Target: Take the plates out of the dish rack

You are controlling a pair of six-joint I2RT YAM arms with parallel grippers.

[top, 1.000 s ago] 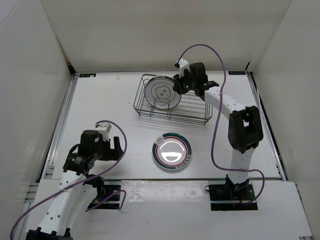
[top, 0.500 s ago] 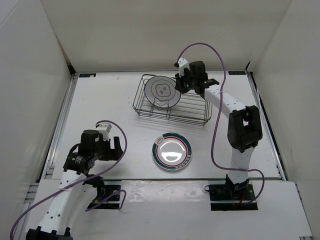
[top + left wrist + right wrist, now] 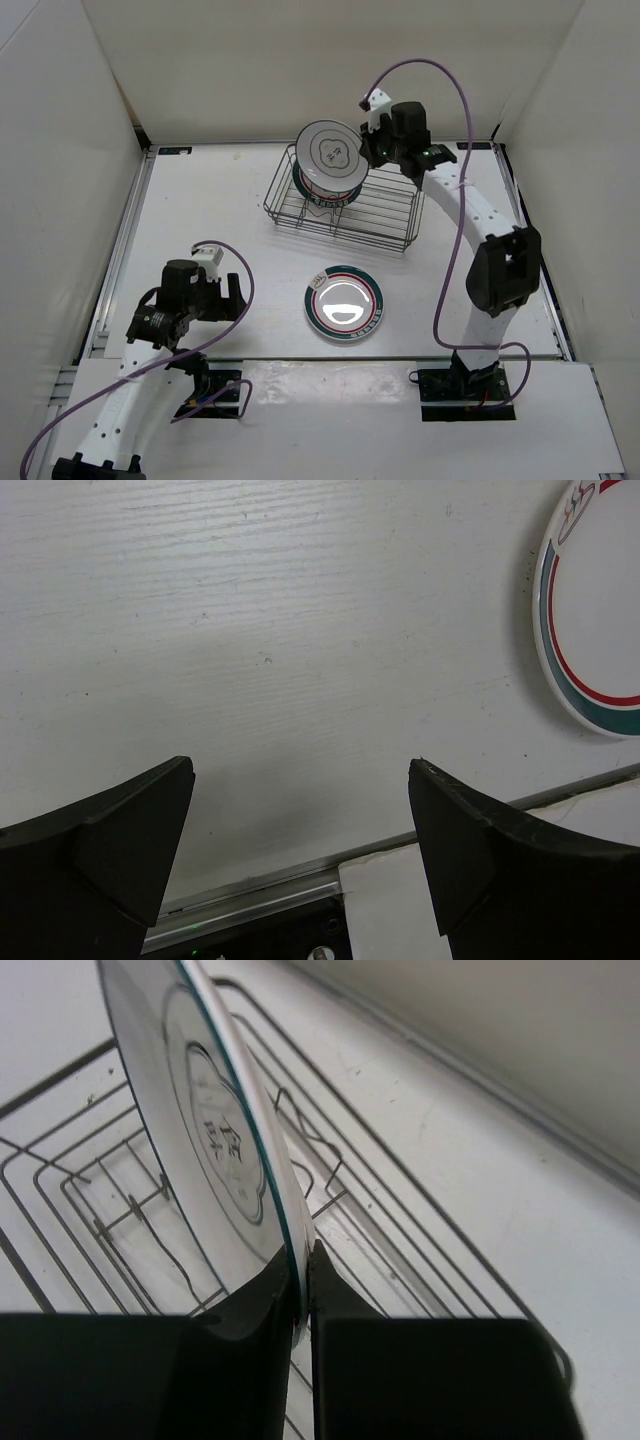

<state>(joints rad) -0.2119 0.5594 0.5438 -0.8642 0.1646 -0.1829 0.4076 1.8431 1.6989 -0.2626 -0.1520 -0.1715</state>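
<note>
My right gripper (image 3: 368, 150) is shut on the rim of a white plate (image 3: 332, 153) with a thin dark outline, holding it tilted above the left part of the dish rack (image 3: 345, 231). In the right wrist view the fingers pinch that plate (image 3: 195, 1120) at its lower edge, gripper (image 3: 301, 1278), with the rack wires (image 3: 400, 1210) below. A second plate (image 3: 320, 199) with a green-and-red rim still stands in the rack under the lifted one. A third banded plate (image 3: 344, 301) lies flat on the table; its edge (image 3: 590, 610) shows in the left wrist view. My left gripper (image 3: 228, 296) (image 3: 300, 770) hangs open and empty.
White walls enclose the table on three sides. A metal rail (image 3: 250, 895) runs along the near edge under the left gripper. The right arm's purple cable (image 3: 455, 230) loops beside the rack's right end.
The right gripper closed on the outlined plate and lifted it up out of the rack, uncovering the banded plate behind it. The left arm has not moved.
</note>
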